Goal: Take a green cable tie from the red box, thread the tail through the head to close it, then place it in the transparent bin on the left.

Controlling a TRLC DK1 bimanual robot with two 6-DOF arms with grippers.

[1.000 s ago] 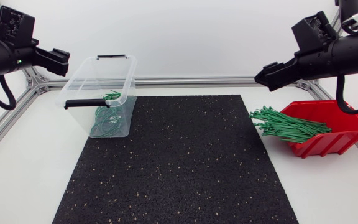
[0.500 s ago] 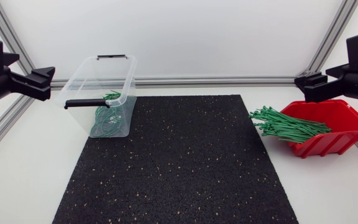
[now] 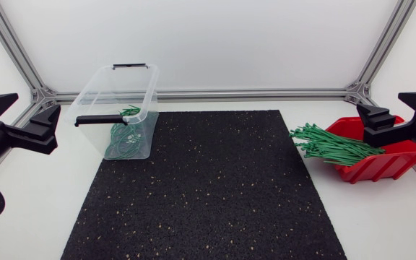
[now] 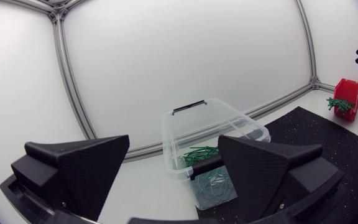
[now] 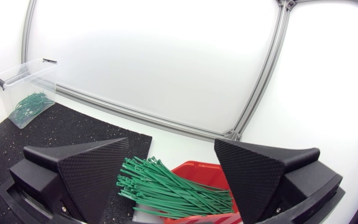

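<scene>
Right now my right fingers [image 5: 79, 174] and left fingers [image 4: 86, 168] are spread wide, holding nothing. Thin, springy green cable ties [image 5: 166, 186] fan tangled from the glossy red box [image 3: 396, 159]; I'd pinch one protruding tail and lift slowly. Curled ties sit in the clear plastic bin [image 3: 92, 94].

Your left end effector [image 3: 49, 128] hangs at the left side, fingers wide apart and empty; your right end effector [image 3: 367, 124] likewise, opposite
</scene>
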